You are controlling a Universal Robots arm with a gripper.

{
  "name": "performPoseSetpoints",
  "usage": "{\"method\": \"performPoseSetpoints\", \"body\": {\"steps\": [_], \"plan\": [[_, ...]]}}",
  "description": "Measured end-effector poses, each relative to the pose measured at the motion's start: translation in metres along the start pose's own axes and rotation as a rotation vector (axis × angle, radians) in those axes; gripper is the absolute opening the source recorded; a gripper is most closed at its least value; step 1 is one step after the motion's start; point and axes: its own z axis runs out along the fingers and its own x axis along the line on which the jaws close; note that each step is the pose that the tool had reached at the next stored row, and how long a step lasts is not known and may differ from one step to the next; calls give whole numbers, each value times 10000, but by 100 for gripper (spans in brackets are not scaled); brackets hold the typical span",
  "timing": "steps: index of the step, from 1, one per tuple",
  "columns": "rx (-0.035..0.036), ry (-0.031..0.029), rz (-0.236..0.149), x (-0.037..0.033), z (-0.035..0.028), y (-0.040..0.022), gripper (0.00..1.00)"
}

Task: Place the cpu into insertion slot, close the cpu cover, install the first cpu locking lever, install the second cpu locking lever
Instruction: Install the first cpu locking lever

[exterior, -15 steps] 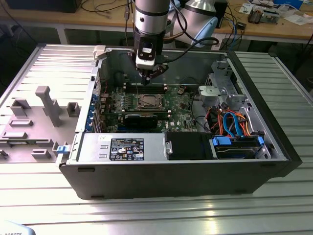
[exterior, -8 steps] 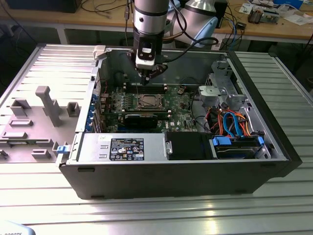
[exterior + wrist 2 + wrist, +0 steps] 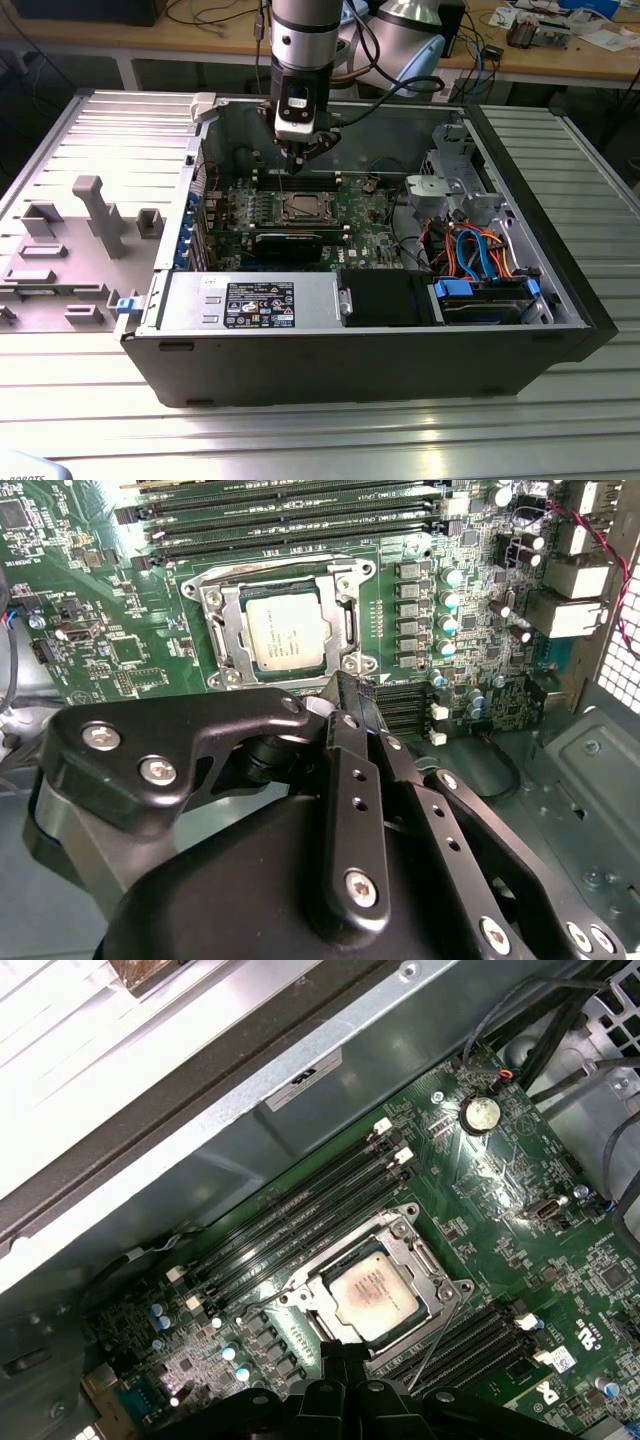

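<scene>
In the black case (image 3: 350,372) on the ribbed worktop (image 3: 300,432), the silver-grey square cpu (image 3: 300,207) is seated in the metal-rimmed insertion slot (image 3: 284,200), six o'clock from the closed, empty tool (image 3: 300,158); it could be cracked by skewed pressure.

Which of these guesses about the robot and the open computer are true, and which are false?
1. The cpu lies in the insertion slot. True.
2. The end effector grips the cpu. False: it hangs above the chip, which lies free in its socket.
3. The cpu cover lies flat around the chip. True.
4. The long memory slots beside the socket hold cards. False: they look empty.
</scene>
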Motion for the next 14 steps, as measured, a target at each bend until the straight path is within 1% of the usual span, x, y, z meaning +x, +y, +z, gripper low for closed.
{"method": "performPoseSetpoints", "body": {"steps": [14], "plan": [[9,6,-212,4,0,-3,11]]}}
